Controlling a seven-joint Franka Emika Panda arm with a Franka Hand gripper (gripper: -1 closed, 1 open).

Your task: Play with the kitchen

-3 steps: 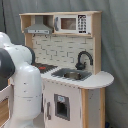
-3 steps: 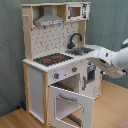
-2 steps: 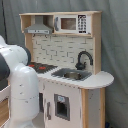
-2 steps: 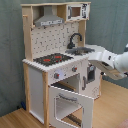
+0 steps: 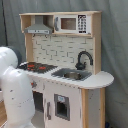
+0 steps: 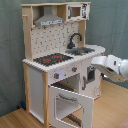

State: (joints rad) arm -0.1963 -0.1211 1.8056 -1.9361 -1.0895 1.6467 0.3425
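The kitchen (image 5: 65, 52) is a tall white and light-wood toy with a grey hood (image 5: 39, 27), a small microwave (image 5: 72, 23), a black faucet (image 5: 84, 57), a sink (image 5: 72, 75) and a red-ringed stovetop (image 5: 37, 66). In the second exterior view the kitchen (image 6: 55, 42) has its windowed oven door (image 6: 70, 105) hanging open below the knobs (image 6: 65, 73). My white arm (image 6: 114, 67) reaches in from the second exterior view's right, and my gripper (image 6: 94, 74) is away from the cabinet door under the sink. My arm (image 5: 15, 95) hides the lower left front in the first exterior view.
A grey-green curtain (image 6: 112, 25) hangs behind the kitchen. The kitchen stands on a wooden floor (image 6: 15, 120). The open oven door juts out low in front of the kitchen.
In the first exterior view my arm has sunk and pulled toward the left edge. In the second exterior view it has shifted slightly. The oven door stays open.
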